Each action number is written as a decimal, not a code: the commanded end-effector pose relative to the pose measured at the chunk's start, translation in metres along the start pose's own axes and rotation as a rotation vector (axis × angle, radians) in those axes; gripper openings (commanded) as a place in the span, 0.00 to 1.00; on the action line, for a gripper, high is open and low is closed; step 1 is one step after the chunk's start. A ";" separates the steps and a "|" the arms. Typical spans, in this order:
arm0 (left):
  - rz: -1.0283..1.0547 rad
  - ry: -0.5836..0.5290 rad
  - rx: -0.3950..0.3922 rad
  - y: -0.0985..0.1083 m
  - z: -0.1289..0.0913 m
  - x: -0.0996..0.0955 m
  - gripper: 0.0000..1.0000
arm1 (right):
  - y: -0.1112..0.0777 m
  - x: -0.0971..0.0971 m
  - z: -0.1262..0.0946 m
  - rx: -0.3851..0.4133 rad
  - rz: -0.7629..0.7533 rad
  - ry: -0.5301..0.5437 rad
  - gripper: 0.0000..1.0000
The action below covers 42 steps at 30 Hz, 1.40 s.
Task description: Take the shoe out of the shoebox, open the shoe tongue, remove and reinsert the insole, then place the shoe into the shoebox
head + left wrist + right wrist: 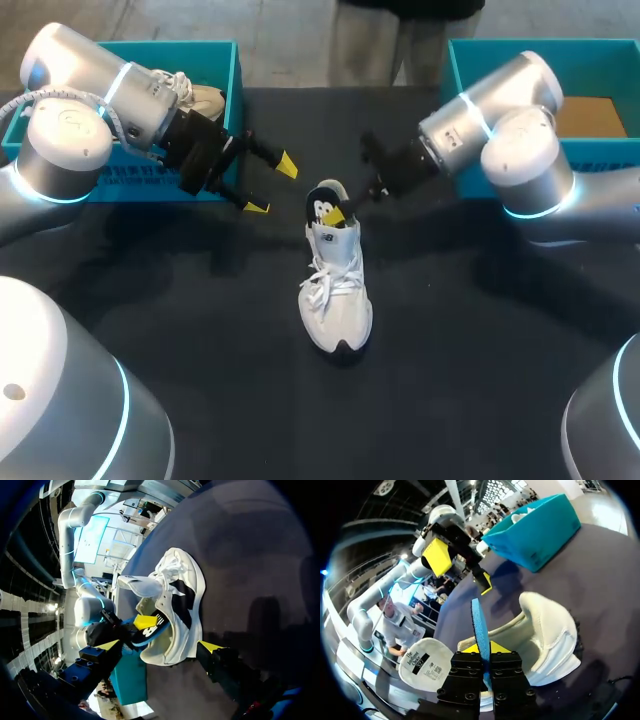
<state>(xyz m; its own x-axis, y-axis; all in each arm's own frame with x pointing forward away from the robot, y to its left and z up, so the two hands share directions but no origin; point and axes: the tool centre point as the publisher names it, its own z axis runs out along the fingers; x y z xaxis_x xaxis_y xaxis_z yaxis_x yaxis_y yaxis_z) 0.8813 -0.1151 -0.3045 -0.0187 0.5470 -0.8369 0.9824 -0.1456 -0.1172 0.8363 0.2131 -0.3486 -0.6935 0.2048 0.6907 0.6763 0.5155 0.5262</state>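
A white shoe (335, 292) stands upright in the middle of the black table, toe toward me, its tongue (422, 662) folded forward. My right gripper (337, 214) is at the heel opening, shut on the edge of the blue insole (478, 622), which stands up out of the shoe (542, 635). In the left wrist view the same insole (150, 634) shows at the heel with the right arm's yellow tip on it. My left gripper (272, 186) hangs open just left of the heel, touching nothing. Its own view shows the shoe (177, 605) ahead of its spread fingertips (210, 646).
A teal shoebox (232, 70) at the back left holds another white shoe (195, 95). A second teal shoebox (455, 60) at the back right has a brown cardboard floor (590, 115). Bare black tabletop (330, 420) lies in front of the shoe.
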 end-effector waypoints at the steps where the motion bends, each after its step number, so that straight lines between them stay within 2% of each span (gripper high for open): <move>1: 0.001 0.001 -0.003 0.000 0.001 0.000 1.00 | -0.002 0.004 0.004 0.007 0.004 -0.008 0.00; 4: 0.001 0.001 -0.003 0.000 0.001 0.000 1.00 | -0.001 0.005 0.004 0.010 0.003 -0.009 0.00; 5: 0.001 0.001 -0.003 0.000 0.001 0.000 1.00 | 0.003 0.006 0.003 0.008 -0.006 -0.015 0.13; 11: 0.001 0.001 -0.003 0.000 0.001 0.000 1.00 | 0.014 0.010 -0.006 0.017 -0.033 -0.041 0.21; 16: 0.001 0.001 -0.003 0.000 0.001 0.000 1.00 | 0.015 0.012 -0.013 0.024 -0.037 -0.059 0.21; 25: 0.001 0.001 -0.003 0.000 0.001 0.000 1.00 | 0.002 0.007 -0.025 -0.004 -0.004 -0.087 0.26; 29: 0.001 0.001 -0.003 0.000 0.001 0.000 1.00 | 0.000 0.005 -0.025 0.001 0.006 -0.091 0.26; 32: 0.001 0.001 -0.003 0.000 0.001 0.000 1.00 | 0.001 0.003 -0.026 -0.002 0.006 -0.095 0.21; 33: 0.001 0.001 -0.003 0.000 0.001 0.000 1.00 | 0.002 0.003 -0.026 -0.004 0.004 -0.096 0.18; 35: 0.001 0.001 -0.003 0.000 0.001 0.000 1.00 | 0.006 0.002 -0.025 0.000 -0.007 -0.095 0.00; 42: 0.001 0.001 -0.003 0.000 0.001 0.000 1.00 | 0.018 -0.004 -0.017 0.042 -0.035 -0.077 0.00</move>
<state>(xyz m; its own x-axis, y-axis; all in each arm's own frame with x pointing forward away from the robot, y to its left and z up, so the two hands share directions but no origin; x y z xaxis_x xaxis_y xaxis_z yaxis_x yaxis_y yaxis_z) 0.8813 -0.1151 -0.3045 -0.0187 0.5470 -0.8369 0.9824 -0.1456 -0.1172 0.8457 0.1992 -0.3302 -0.7360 0.2573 0.6262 0.6480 0.5353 0.5417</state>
